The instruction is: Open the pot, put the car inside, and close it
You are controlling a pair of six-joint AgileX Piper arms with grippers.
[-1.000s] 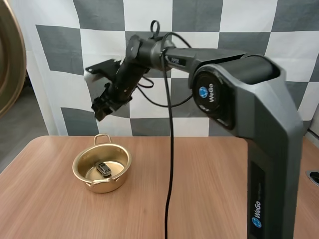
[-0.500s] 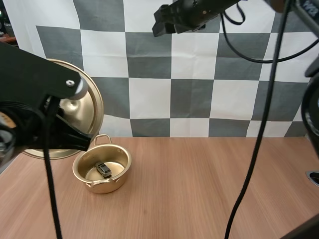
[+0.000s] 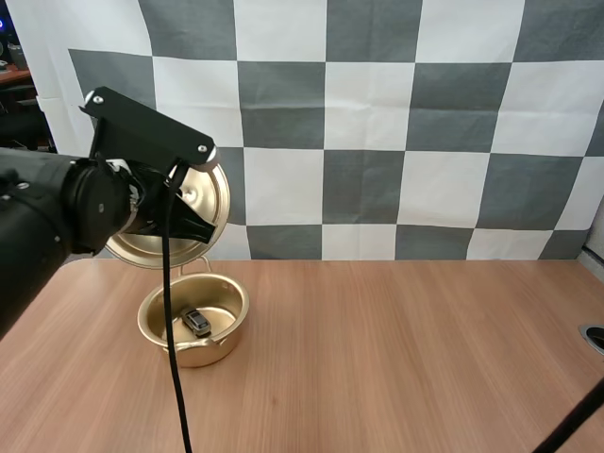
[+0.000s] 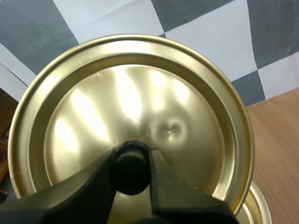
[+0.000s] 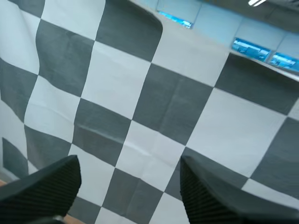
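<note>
Left jaws clamp the knob (image 4: 131,169) of the lid (image 4: 126,100), held tilted above the open pot (image 3: 209,347), lower left on the tabletop (image 3: 406,349). The car (image 3: 196,322) lies inside the pot. Right jaws stand apart, empty.

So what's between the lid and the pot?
Nothing: in the high view the lid hangs tilted just above the open pot, and the car lies inside it.
</note>
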